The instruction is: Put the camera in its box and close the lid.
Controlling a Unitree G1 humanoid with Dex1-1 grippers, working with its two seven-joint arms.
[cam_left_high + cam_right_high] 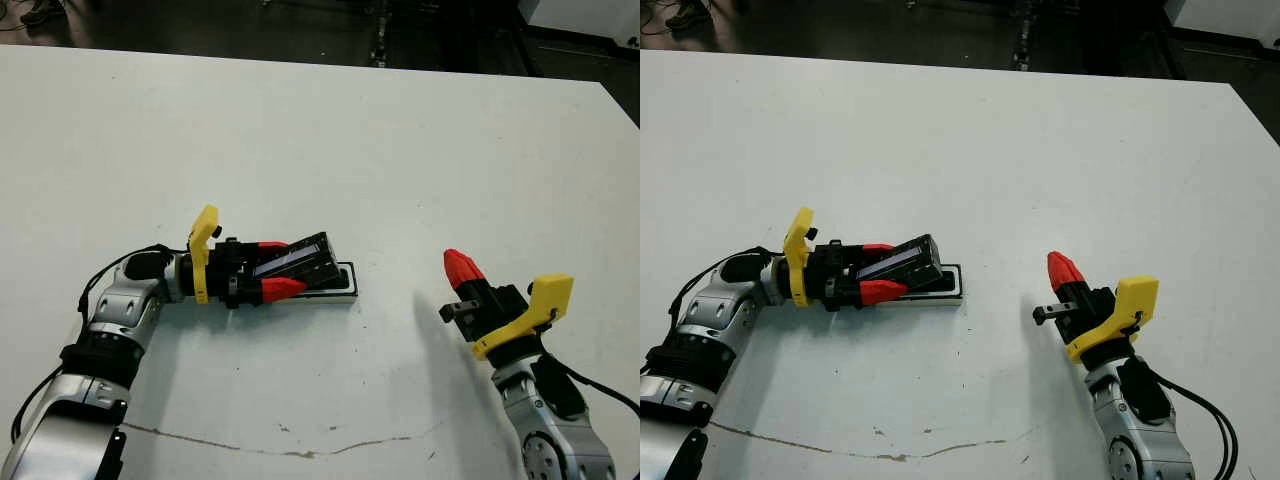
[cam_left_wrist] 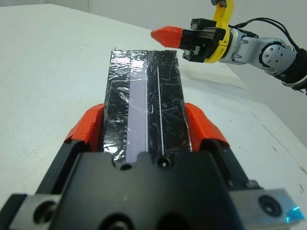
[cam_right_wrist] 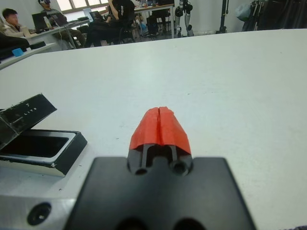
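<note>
The lid (image 1: 300, 258), a flat black slab with a crinkled, foil-like shine and a pale stripe along its length, is clamped edge to edge in the robot's left end effector (image 1: 285, 267). One red-tipped finger (image 2: 86, 127) presses against each long side. The slab is tilted, its far end raised over the box (image 1: 345, 290) and its near end held low at the end effector's black body.

The box, a shallow tray with a thick white rim and a pale outer side facing the robot, lies flat on the white worktop (image 1: 350, 150) just below the lid, towards the robot's left of centre. From the right wrist view its inside reads as dark, and whether the camera lies in it cannot be told. The box is not covered: a clear gap shows between its rim and the slanted lid.

The right end effector (image 1: 458, 265) is well apart from the box on the robot's right, its two red tips pressed together on nothing and pointing across the worktop.

A thin dark line (image 1: 280, 450) runs across the worktop close to the robot. Beyond the far edge, people (image 3: 9, 19) sit at desks in the room.
</note>
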